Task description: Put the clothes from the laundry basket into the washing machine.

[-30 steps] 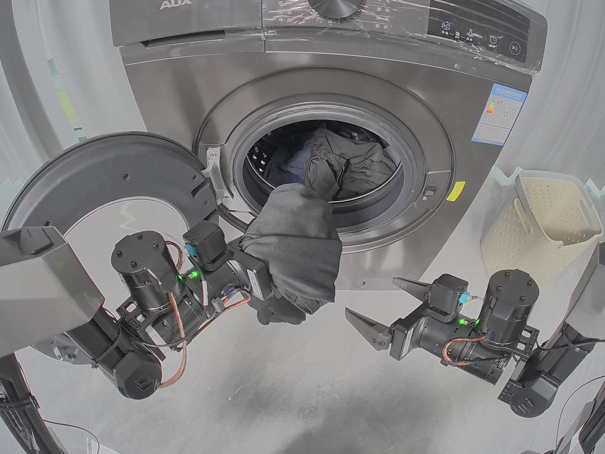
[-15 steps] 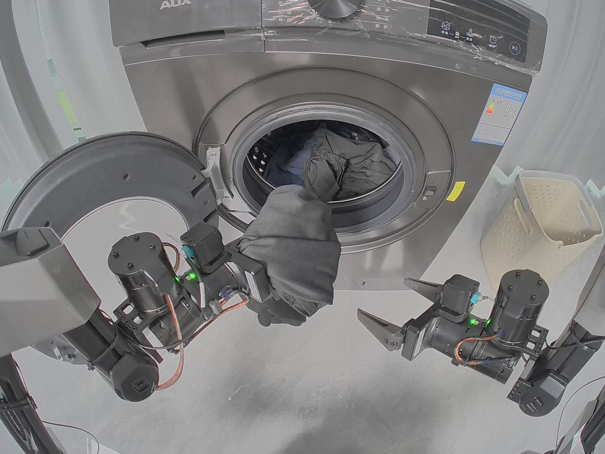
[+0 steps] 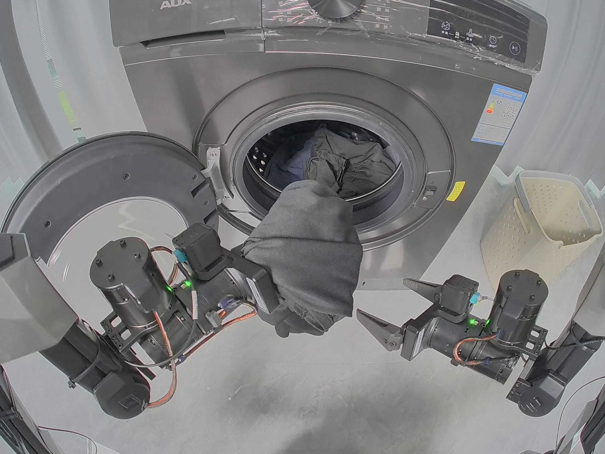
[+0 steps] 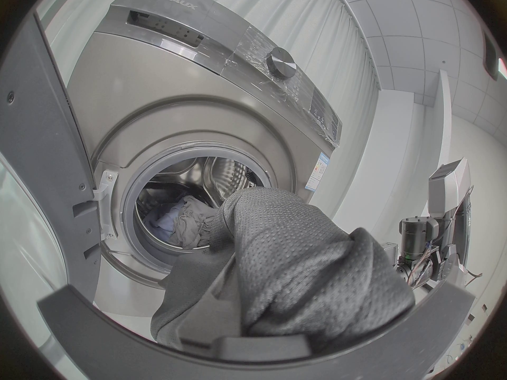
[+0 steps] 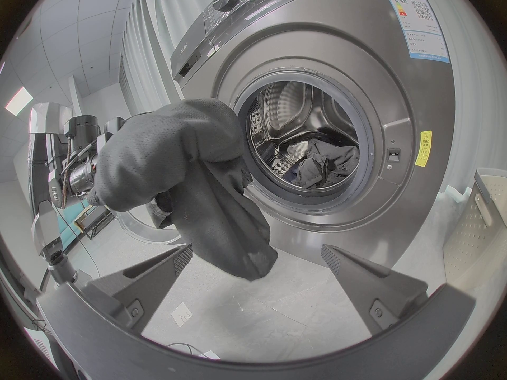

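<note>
Loading step, garment at the port. The garment is held in the left gripper, just before the lower rim of the washer opening and not yet inside. Its tail hangs below the rim toward the floor. The cloth covers most of the left gripper, but its jaws are closed on the garment. The right gripper waits beside it, jaws spread and empty. Other clothes already lie in the drum, and the basket stands to the right of the washer. The likely fault is that the hanging tail snags on the rim or stays outside as the arm enters. A loose drape could also slide off and fall to the floor. The open door, close by the left arm, leaves little room to swing.
</note>
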